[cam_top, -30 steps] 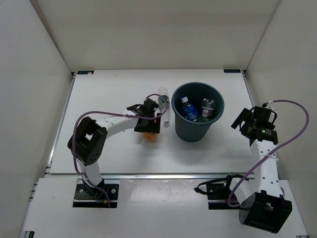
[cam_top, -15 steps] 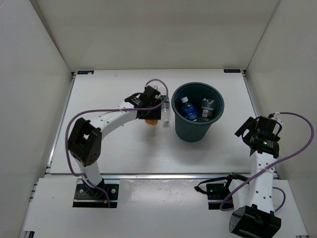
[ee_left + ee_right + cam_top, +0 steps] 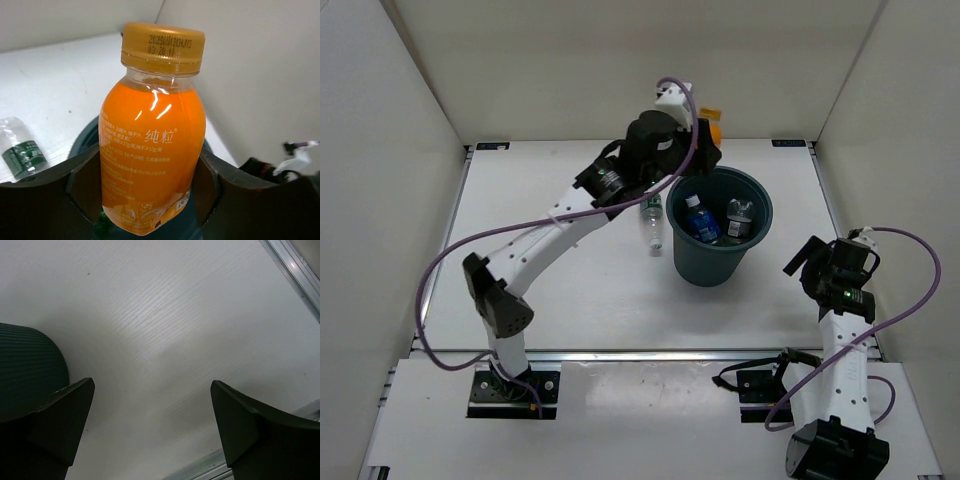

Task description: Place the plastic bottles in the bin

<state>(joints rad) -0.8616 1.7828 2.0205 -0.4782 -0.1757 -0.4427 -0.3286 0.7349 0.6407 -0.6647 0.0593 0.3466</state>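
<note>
Over the white bench (image 3: 550,300), the orange bottle (image 3: 152,150) is gripped between the left jaws, cap pointing up, with the bin (image 3: 712,265) just below them; the right jaws are held open, empty.

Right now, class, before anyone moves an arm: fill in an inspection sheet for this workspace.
Surface: white table, bare apart from the job's things.
Job's things: orange bottle held in the air, with the bin showing beneath it; blue-label bottle and dark-label bottle are inside the bin; green-label bottle lies on the table left of the bin.
Clutter: nothing seen.
Grippers: left gripper shut on the orange bottle; right gripper open, empty, over bare table.
Cables: left purple cable and right purple cable hang in loose loops.
Surroundings: plain white walls.
</note>
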